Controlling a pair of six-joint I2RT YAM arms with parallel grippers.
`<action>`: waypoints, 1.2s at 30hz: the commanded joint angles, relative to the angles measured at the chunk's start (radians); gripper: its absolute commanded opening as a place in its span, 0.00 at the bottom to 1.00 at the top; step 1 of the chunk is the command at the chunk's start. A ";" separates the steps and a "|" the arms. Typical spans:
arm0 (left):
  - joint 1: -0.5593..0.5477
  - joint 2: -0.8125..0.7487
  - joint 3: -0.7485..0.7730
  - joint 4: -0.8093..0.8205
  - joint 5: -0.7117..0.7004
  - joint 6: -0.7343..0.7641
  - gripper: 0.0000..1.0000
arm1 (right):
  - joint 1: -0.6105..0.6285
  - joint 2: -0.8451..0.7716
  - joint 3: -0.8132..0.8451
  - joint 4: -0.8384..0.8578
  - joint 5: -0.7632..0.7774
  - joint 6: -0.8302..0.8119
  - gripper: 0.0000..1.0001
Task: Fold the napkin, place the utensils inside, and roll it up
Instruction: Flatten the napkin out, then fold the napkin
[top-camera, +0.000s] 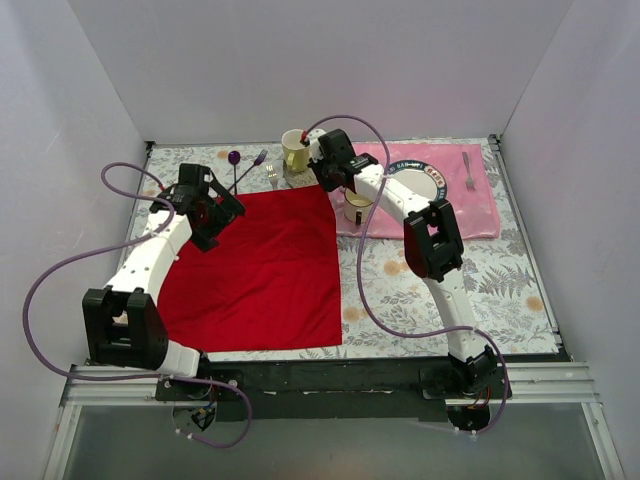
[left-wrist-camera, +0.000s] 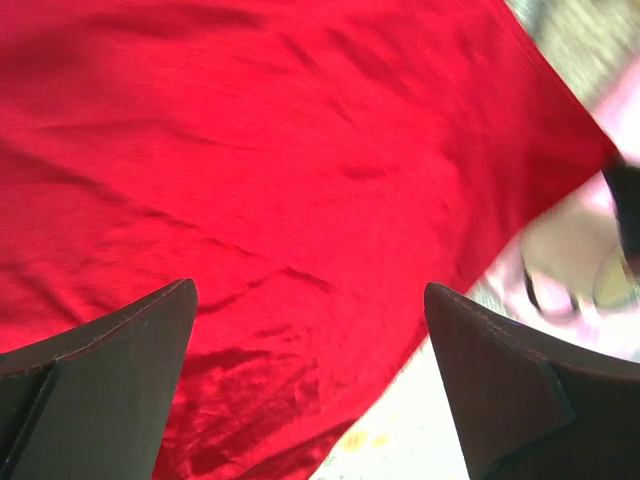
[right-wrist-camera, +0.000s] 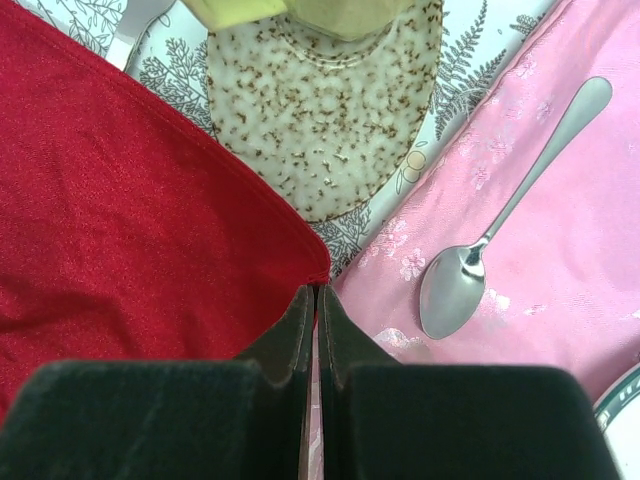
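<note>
my right fingers (right-wrist-camera: 295, 335) are pressed together with no gap showing. their tips sit right at the far right corner of the napkin (right-wrist-camera: 130, 230), and i cannot tell whether any cloth is nipped between them. the red cloth spreads away to the left of those tips, lying flat on the counter (right-wrist-camera: 465, 60). just ahead of the tips stands a speckled saucer (right-wrist-camera: 320, 130) with a pale yellow cup (right-wrist-camera: 330, 12) on it. the saucer's left rim meets the napkin's edge, touching or tucked under, i can't say which. to the right of the tips is a pink placemat (right-wrist-camera: 570, 250). a silver spoon (right-wrist-camera: 455, 290) lies on it, bowl nearest the fingers and handle running away up to the right.

my left fingers (left-wrist-camera: 110, 370) are spread wide with nothing between them, hanging above the napkin near its far left corner. under and ahead of them it's all red cloth with shallow creases. off to their right the cloth's edge gives way to the counter and a blurred mug (left-wrist-camera: 560, 265).

from the top camera the napkin lies open in a single layer, not yet folded. beyond its far edge, between the two sets of fingers, lies the fork (top-camera: 272, 176), only its silver end clear to me. toward the left fingers from it are a purple spoon (top-camera: 233, 157) and a purple fork (top-camera: 260, 157).
</note>
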 joint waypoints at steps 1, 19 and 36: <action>0.073 0.046 0.034 -0.202 -0.179 -0.122 0.98 | -0.002 -0.009 0.067 0.008 0.002 -0.001 0.06; 0.460 -0.090 -0.190 -0.516 -0.284 -0.434 0.88 | 0.092 -0.246 -0.084 -0.040 -0.126 0.166 0.49; 0.607 -0.316 -0.400 -0.521 -0.388 -0.649 0.70 | 0.238 -0.605 -0.540 0.100 -0.151 0.174 0.48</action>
